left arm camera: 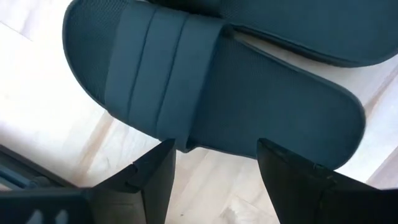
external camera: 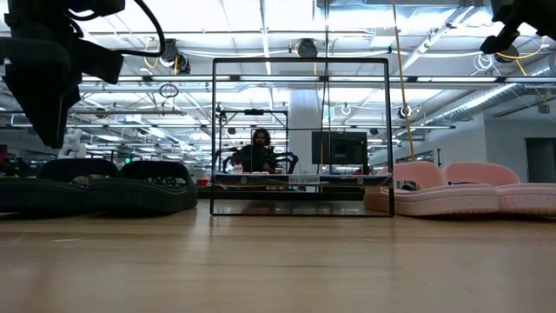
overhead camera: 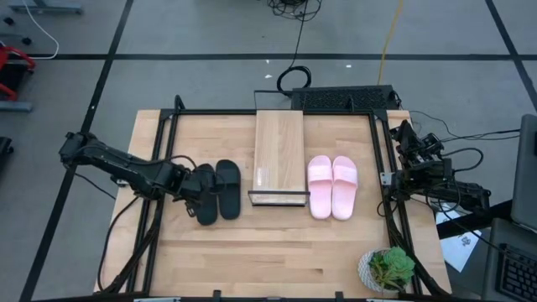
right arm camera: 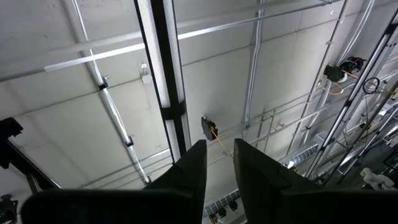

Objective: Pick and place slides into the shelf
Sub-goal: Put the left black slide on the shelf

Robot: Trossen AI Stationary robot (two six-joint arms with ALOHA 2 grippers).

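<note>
From above, my left gripper (overhead camera: 200, 195) hangs over the black slides (overhead camera: 218, 190), left of the middle shelf (overhead camera: 278, 151). My left wrist view shows it partly open, ready to grab one slide's edge. My right gripper (right arm camera: 219, 163) points up, nearly closed, resting.

Black slides (overhead camera: 217, 190) lie side by side left of the shelf (overhead camera: 278, 158); pink slides (overhead camera: 332, 186) right (both pairs flat, soles down); shelf board bare.
</note>
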